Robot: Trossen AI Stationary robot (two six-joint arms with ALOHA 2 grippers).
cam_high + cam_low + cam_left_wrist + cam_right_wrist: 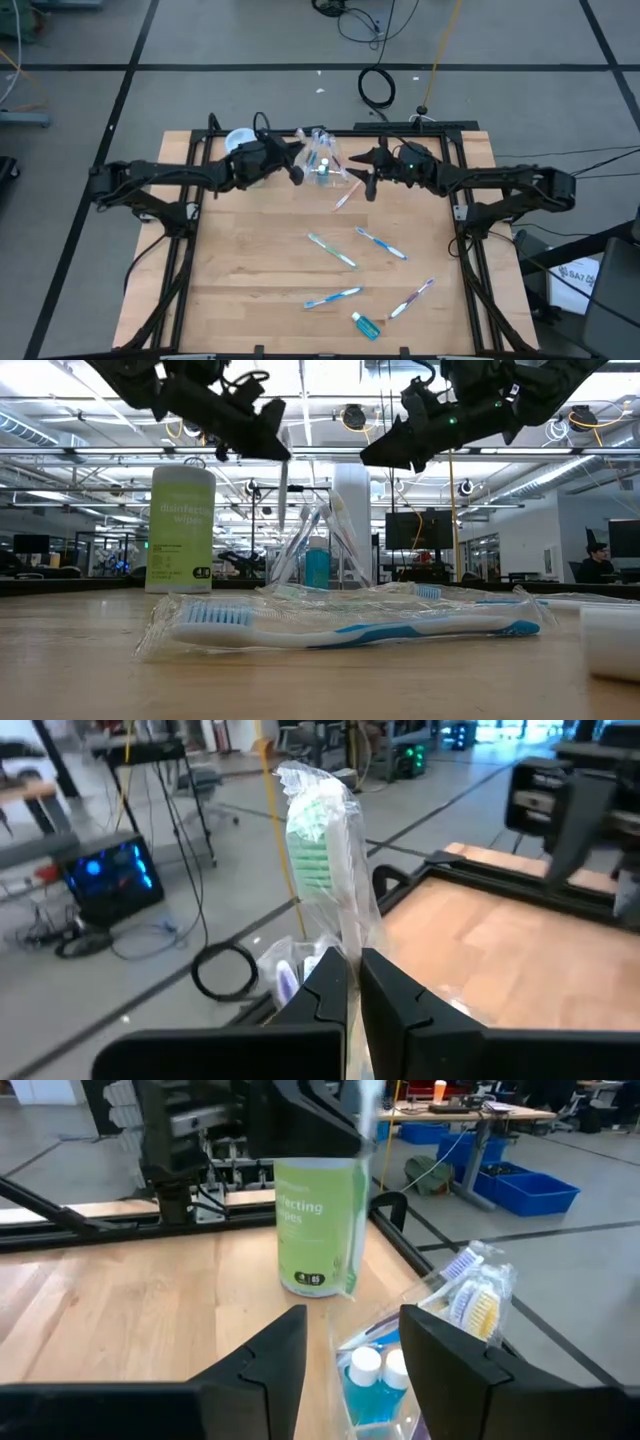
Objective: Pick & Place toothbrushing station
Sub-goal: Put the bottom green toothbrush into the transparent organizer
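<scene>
Overhead, both grippers flank the clear cup [322, 160] near the table's [250, 270] far edge. Low down, wrapped toothbrushes [350, 630] lie loose. Left gripper [350, 982] pinches a green toothbrush [318, 840]; right gripper [352, 1342] stands open above blue tubes [372, 1380]. Snagged wrapping could tip the cup.

Overhead, table-level, two wrist views — all sharing cup [322, 160]
</scene>
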